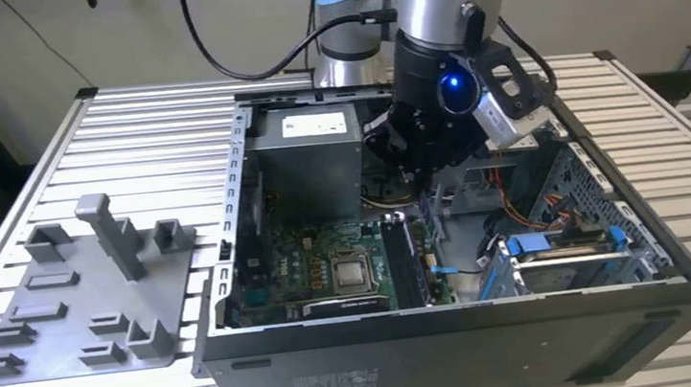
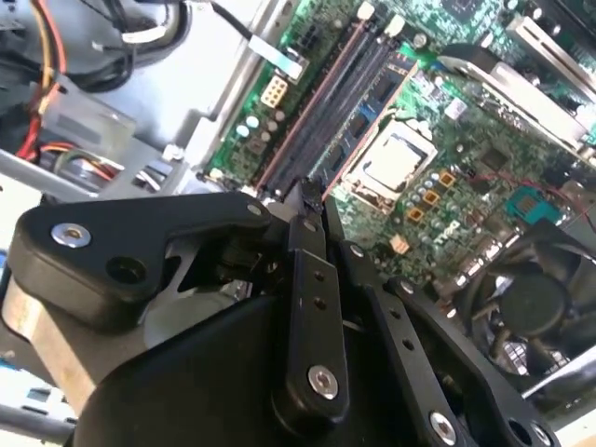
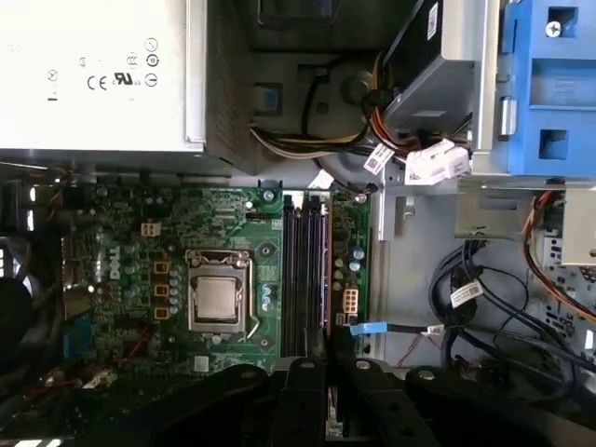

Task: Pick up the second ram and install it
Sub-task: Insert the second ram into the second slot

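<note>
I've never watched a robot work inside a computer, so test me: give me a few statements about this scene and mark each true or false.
1. The gripper hangs inside the open computer case, above the motherboard. True.
2. The processor socket is covered by a large cooling fan. False: its metal top lies bare.
3. A grey plastic fixture sits outside the case, on the exterior view's left. True.
4. The fixture lies on a smooth wooden table. False: it rests on a slatted metal table.

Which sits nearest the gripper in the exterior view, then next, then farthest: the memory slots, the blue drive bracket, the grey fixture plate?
1. Memory slots, below the gripper, inside the case.
2. Blue drive bracket, toward the exterior view's right.
3. Grey fixture plate, outside the case, far left.
</note>
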### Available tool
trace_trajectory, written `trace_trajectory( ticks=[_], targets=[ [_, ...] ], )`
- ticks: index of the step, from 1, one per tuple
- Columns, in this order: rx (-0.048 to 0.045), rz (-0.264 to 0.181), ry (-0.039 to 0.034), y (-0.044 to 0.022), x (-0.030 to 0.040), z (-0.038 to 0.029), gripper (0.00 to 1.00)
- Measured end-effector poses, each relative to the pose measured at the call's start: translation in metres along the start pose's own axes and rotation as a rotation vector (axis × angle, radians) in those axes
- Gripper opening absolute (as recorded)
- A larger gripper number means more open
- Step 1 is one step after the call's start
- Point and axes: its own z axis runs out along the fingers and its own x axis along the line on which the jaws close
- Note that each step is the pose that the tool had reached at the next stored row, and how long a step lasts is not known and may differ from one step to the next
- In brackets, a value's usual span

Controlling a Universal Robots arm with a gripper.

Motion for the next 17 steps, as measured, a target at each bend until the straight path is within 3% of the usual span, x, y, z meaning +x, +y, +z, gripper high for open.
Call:
trace_trajectory(
  ticks=[3, 11, 17],
  targets=[
    [-0.0001, 0.0, -0.0004, 0.0002, 0.0049, 0.0054, 0.14],
    [-0.0003, 0.0, -0.0004, 0.0004, 0.0055, 0.0198, 0.14],
    [0.0, 0.0, -0.0004, 0.0004, 0.0055, 0.0204, 0.14]
  ],
)
